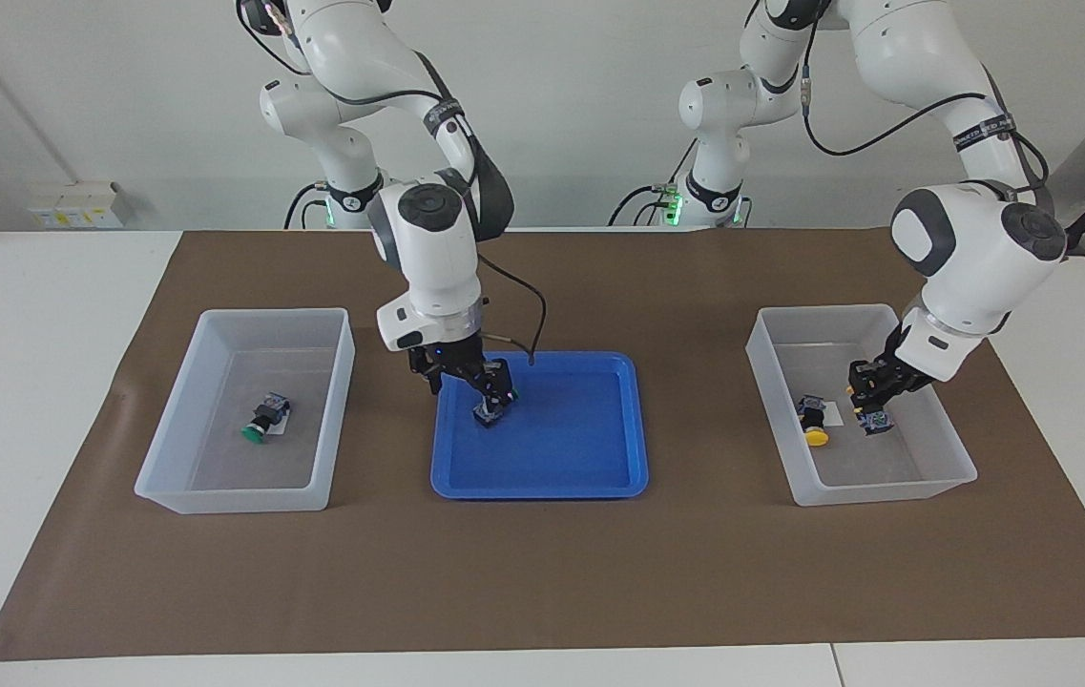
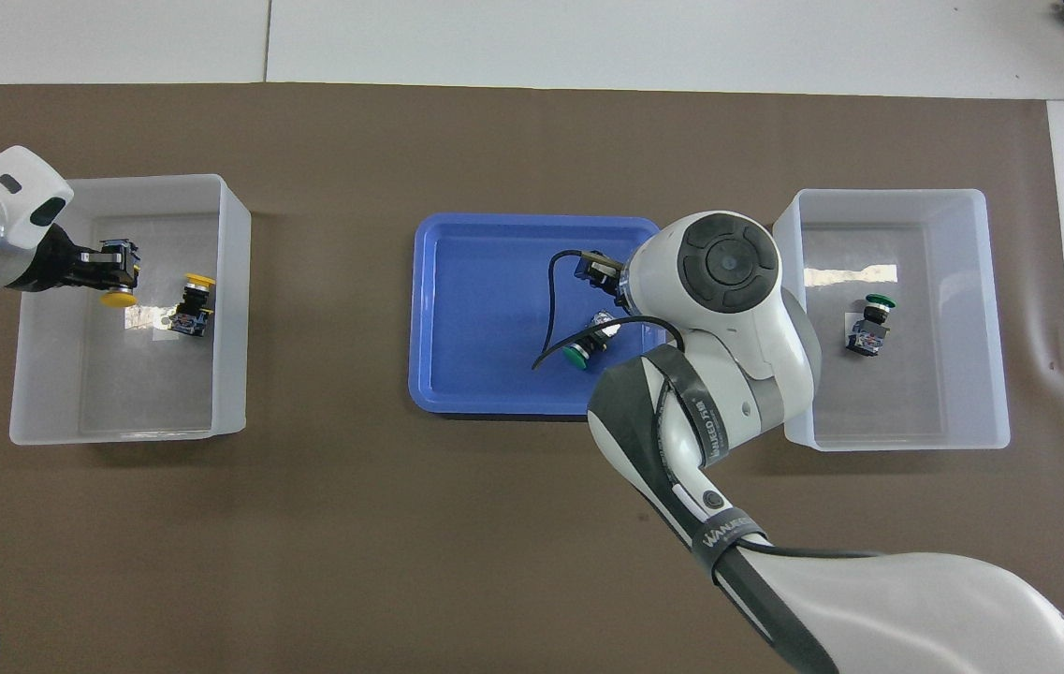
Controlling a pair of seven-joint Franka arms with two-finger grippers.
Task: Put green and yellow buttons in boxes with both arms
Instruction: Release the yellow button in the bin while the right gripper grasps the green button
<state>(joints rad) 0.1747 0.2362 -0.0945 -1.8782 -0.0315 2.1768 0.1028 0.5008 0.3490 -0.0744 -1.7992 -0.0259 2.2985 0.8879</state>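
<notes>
A yellow button (image 1: 872, 417) is held clamped by the left gripper (image 1: 871, 405) inside the box (image 1: 952, 448) at the left arm's end, beside another yellow button (image 1: 814, 421), while the right gripper (image 1: 490, 396) is spread wide above the green button (image 1: 494, 403) in the blue tray (image 1: 599, 477).

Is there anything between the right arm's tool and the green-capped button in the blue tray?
Nothing visible. The right tool is open, still well above the shallow blue plastic tray and the green-capped black push button, the only thing lying there. The tray's low rim is not in its way.
</notes>
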